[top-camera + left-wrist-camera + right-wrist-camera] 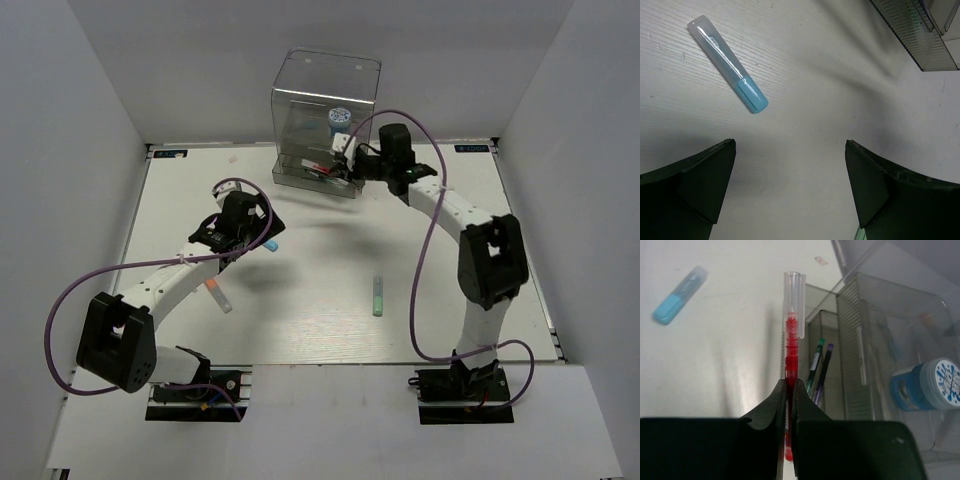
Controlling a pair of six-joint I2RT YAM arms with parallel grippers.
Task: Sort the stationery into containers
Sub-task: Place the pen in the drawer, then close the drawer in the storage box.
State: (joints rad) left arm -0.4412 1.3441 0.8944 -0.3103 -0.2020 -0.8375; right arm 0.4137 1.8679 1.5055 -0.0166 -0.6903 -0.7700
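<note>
The white table (320, 335) has the left gripper (790, 145) over its left half. The gripper hangs close above the surface with its two dark fingers spread wide and nothing between them.

Just beside the left arm, nearer its base, a white marker with an orange cap (218, 295) lies flat on the table. Ahead of the spread fingers, in the left wrist view, a translucent white marker with a light blue cap (727, 62) lies slanted. Its cap end points toward the gripper and it touches neither finger.

Further right, near the middle of the table, a slim green marker (378, 296) lies alone, well apart from both grippers.

At the far edge stands the tall clear plastic box with grey-tinted shallow drawers (325, 100). A low drawer stands open toward the arms. Two thin pens, one green-tipped (816, 360) and one purple-tipped (824, 371), seem to lie in one of its compartments, though the tinted plastic makes this hard to judge. A round blue-and-white pot (925, 385) sits inside the clear box.

The right gripper (790, 385) is at the front of this box, clenched on a thin red pen with a clear cap (791, 340). The pen sticks straight out past the fingertips, cap end away from the gripper, over the open drawer.
</note>
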